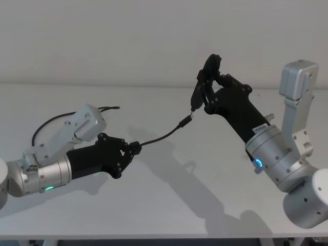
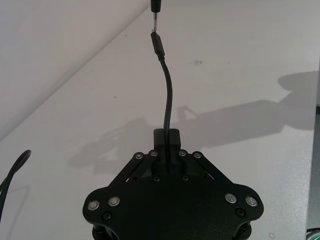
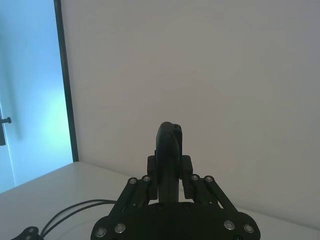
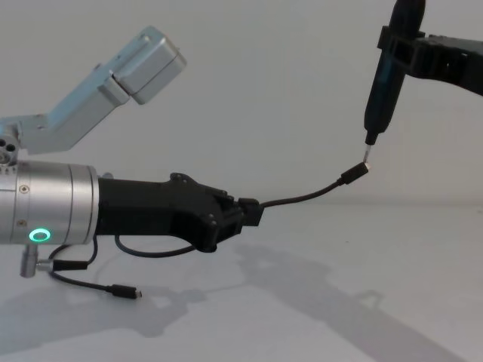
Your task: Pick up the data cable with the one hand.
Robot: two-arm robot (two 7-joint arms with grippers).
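The left gripper (image 1: 134,147) is clamped on the data cable (image 1: 161,137) a little way back from its plug (image 4: 355,174), so the free end arcs up off the table (image 1: 169,200), probably to keep the tip lined up with the pen-like tool (image 4: 383,75) the right gripper (image 1: 204,87) is pinching just above it. No readable brand or label anywhere.

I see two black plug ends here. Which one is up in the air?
The data cable plug, held out by the left gripper, its tip at the pen-like tool in the right gripper. The short wire's connector lies on the table.
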